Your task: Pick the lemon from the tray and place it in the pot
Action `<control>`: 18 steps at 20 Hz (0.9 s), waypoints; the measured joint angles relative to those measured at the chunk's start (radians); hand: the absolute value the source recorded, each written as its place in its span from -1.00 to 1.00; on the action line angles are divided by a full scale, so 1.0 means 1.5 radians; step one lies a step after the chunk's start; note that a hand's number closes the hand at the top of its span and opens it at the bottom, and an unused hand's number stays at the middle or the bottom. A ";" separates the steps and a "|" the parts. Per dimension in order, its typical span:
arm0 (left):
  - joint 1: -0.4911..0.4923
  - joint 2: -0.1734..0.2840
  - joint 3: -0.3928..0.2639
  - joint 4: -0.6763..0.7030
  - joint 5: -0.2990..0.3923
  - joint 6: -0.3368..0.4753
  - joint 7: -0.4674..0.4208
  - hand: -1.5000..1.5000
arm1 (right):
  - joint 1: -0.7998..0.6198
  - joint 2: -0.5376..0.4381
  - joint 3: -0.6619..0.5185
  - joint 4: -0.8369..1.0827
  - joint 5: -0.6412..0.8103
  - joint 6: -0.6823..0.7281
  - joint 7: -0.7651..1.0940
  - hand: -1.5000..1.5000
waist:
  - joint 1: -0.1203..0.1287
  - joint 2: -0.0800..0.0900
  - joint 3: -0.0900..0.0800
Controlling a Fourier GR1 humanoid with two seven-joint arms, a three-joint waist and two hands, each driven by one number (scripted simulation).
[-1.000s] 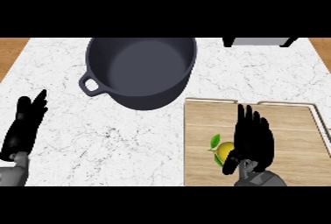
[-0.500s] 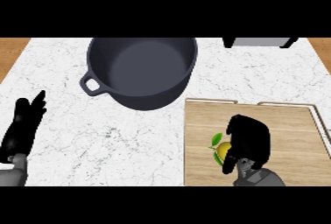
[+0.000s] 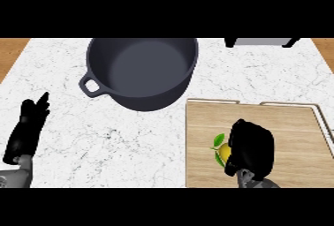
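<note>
Grasp step: your right hand (image 3: 251, 148) curls round the lemon (image 3: 224, 152) on the tray (image 3: 287, 119). Next, lift and carry it to the pot (image 3: 145, 66).

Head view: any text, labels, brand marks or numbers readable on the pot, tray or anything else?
None: no writing shows on the pot, the wooden tray, the lemon, the marble counter or the grey object at the top edge.

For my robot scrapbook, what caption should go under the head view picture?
Right hand curls over the lemon on the wooden tray; the dark pot waits nearby.
</note>
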 measured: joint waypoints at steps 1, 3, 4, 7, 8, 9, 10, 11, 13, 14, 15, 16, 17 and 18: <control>0.007 -0.001 -0.001 -0.010 -0.001 0.000 0.002 0.00 | 0.018 0.004 0.003 -0.018 -0.008 -0.002 0.013 1.00 | 0.000 0.000 0.000; 0.005 -0.002 0.001 -0.006 -0.002 -0.001 0.002 0.00 | 0.045 0.009 0.017 -0.042 -0.030 -0.018 0.044 1.00 | -0.002 0.000 0.000; 0.015 0.000 0.005 -0.006 0.001 -0.004 -0.006 0.00 | 0.053 0.010 0.024 -0.062 -0.029 -0.017 0.056 1.00 | -0.002 0.001 0.001; 0.006 -0.006 0.004 0.000 -0.005 -0.001 -0.007 0.00 | 0.052 0.012 0.066 -0.095 0.001 -0.020 0.096 1.00 | -0.002 0.002 0.001; -0.001 -0.005 0.007 0.003 -0.005 -0.002 -0.003 0.00 | 0.050 0.013 0.069 -0.112 0.015 -0.016 0.100 1.00 | -0.002 0.002 0.001; 0.004 -0.002 0.010 0.000 -0.002 -0.007 -0.005 0.00 | 0.049 0.013 0.080 -0.132 0.031 -0.015 0.107 1.00 | -0.002 0.001 0.001; 0.004 -0.001 0.012 0.000 0.000 -0.009 -0.004 0.00 | 0.033 0.014 0.086 -0.144 0.041 -0.017 0.116 1.00 | -0.001 0.001 0.001; -0.008 0.001 0.014 0.007 0.000 -0.012 0.001 0.00 | 0.020 0.014 0.098 -0.156 0.053 -0.020 0.123 1.00 | -0.002 0.002 0.001; 0.001 0.004 0.015 0.006 0.001 -0.017 -0.005 0.00 | -0.009 0.014 0.116 -0.194 0.093 -0.016 0.124 1.00 | 0.000 0.001 0.001; -0.007 0.006 0.016 0.004 0.001 -0.018 0.004 0.00 | -0.029 0.015 0.130 -0.207 0.114 -0.014 0.124 1.00 | 0.000 0.000 0.001; -0.010 0.007 0.017 0.002 0.004 -0.022 0.009 0.00 | -0.050 0.015 0.136 -0.223 0.129 -0.012 0.121 1.00 | 0.000 0.000 0.001; -0.009 0.006 0.015 -0.002 0.002 -0.021 0.010 0.00 | -0.075 0.015 0.144 -0.233 0.139 -0.014 0.121 1.00 | 0.002 0.000 0.001; -0.007 -0.001 0.010 -0.005 -0.003 -0.017 0.010 0.00 | -0.102 0.016 0.151 -0.240 0.147 -0.017 0.121 1.00 | 0.004 0.000 0.001; -0.003 0.000 0.011 -0.007 -0.002 -0.019 0.011 0.00 | -0.132 0.016 0.161 -0.244 0.156 -0.018 0.123 1.00 | 0.006 0.000 0.001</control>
